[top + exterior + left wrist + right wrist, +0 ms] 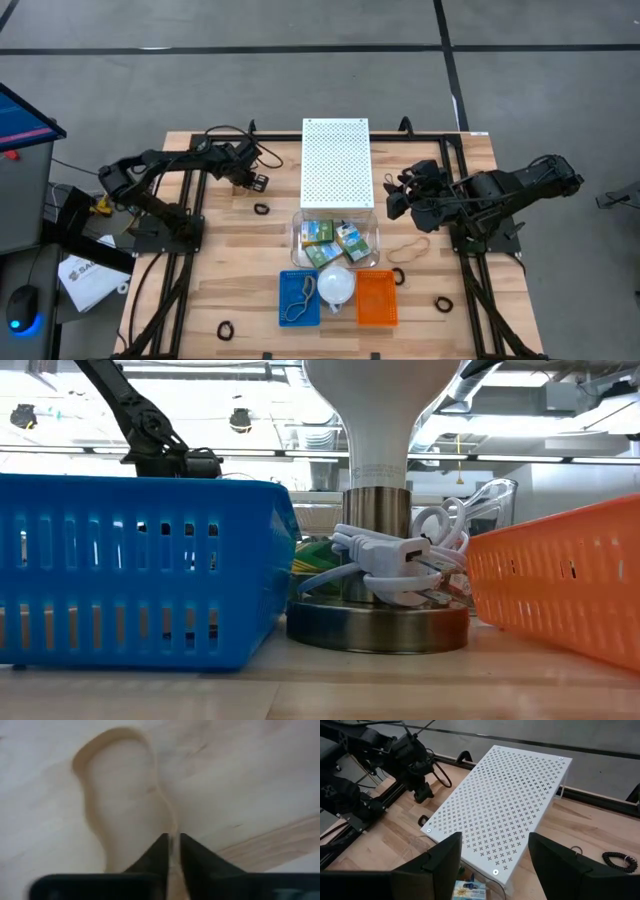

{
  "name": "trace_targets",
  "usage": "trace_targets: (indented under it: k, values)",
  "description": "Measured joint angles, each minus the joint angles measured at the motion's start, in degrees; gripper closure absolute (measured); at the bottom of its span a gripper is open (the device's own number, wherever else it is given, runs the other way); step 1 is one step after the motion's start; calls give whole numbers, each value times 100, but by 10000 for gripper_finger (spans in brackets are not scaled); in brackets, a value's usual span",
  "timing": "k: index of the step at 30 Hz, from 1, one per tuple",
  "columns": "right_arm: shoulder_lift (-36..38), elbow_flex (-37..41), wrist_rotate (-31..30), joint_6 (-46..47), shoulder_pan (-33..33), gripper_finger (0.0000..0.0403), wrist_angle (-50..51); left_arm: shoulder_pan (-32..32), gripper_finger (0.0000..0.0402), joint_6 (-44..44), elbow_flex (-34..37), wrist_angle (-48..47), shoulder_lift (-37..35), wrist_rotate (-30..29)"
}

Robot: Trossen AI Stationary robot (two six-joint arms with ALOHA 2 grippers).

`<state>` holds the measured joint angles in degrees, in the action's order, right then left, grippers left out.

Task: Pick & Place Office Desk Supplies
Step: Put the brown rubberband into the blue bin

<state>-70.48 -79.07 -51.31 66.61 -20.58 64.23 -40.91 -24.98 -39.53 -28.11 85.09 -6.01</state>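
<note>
A thin tan rubber band [89, 800] lies as a loose loop on the wooden table [230, 270] at the far left. My left gripper [172, 836] stands over it, pointing steeply down, shut on it. My right gripper [495, 850] hangs open over the table to the right of the white perforated shelf [336, 160], with nothing between its fingers. Yellow-and-green crayon boxes [335, 240] lie in a clear bin. A second tan rubber band [408, 248] and small black loops [262, 208] [443, 303] rest flat on the table. My left gripper pinches one strand of the rubber band's loop [172, 826] between its two fingertips. The fingers come from above, pointing steeply down. The rest of the loop lies slack and flat on the table beyond the fingers.
A blue basket [298, 298] and an orange basket [376, 298] stand near the front edge, with a round lamp [335, 285] and its white cord [390, 555] between them. More black loops [399, 275] lie at the front left [225, 328] and by the orange basket.
</note>
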Motion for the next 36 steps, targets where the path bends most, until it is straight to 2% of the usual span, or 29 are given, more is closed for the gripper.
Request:
trace_targets:
  k: [2, 5, 11, 16, 23, 26, 31, 36]
  values:
    - [0, 0, 1, 0, -2, 177, 1, -27, 391, 63, 0, 118, -80, 291]
    - [0, 0, 22, -1, -12, 177, 0, -27, 399, 74, 0, 237, -360, 1025]
    - [0, 0, 22, 26, -83, 177, 4, 230, 401, -81, 0, 252, -1541, 2415]
    - [0, 0, 0, 10, -79, 177, 5, 683, 401, -743, 0, 218, -2655, 2873]
    - [0, 0, -3, -46, -79, 177, 4, 1737, 401, -2326, 0, 536, -3979, 2877]
    - [0, 0, -11, -66, -71, 177, 5, 2390, 401, -3038, 0, 1062, -4234, 2525]
    - [0, 0, -22, -66, -70, 177, 6, 3649, 401, -4039, 0, 1821, -4253, 1704]
    - [-2, 0, -17, -64, -71, 177, -12, 4862, 401, -4698, 2, 2469, -3864, 758]
